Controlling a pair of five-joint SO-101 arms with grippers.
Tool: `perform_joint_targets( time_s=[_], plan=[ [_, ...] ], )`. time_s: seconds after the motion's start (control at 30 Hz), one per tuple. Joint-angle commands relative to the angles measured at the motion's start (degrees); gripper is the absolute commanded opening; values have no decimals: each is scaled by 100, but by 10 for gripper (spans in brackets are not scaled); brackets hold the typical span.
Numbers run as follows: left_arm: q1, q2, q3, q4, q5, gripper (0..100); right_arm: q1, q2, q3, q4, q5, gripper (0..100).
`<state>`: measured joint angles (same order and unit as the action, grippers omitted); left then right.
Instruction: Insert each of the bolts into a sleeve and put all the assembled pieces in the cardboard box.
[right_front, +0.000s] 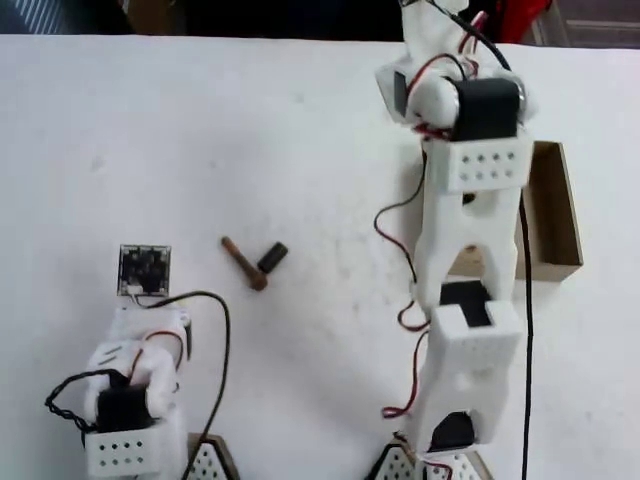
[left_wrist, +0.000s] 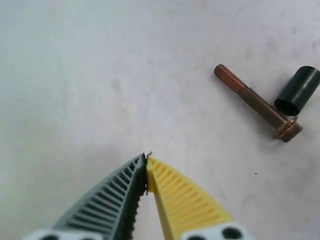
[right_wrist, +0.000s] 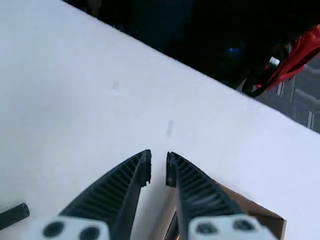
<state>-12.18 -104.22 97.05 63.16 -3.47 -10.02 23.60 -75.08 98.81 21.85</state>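
Resting just beside sleeve (right_front: 272, 257), bolt (right_front: 243, 264) lies flat; cardboard box (right_front: 555, 215) well apart.

bolt (left_wrist: 256, 102): coppery metal, threaded | sleeve (left_wrist: 297, 91): black, smooth, matt | cardboard box (right_front: 558, 205): matt brown | table (right_front: 200, 130): matt white

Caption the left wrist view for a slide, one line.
Left gripper shut and empty over the table, copper bolt and black sleeve lying side by side beyond it, not yet joined.
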Motion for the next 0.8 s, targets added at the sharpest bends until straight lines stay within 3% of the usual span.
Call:
perform_joint_targets(
  time_s=[0.0,0.5,0.77],
  plan=[
    [-40,-48,-9,53,-53,24,-110,-725,-141,259,35,45],
    [-31,-48,-9,53,-44,24,-136,-2255,-141,259,35,45],
    [-31,-48,-9,53,-44,24,-136,-3213,1266,242,-35,45]
  ],
)
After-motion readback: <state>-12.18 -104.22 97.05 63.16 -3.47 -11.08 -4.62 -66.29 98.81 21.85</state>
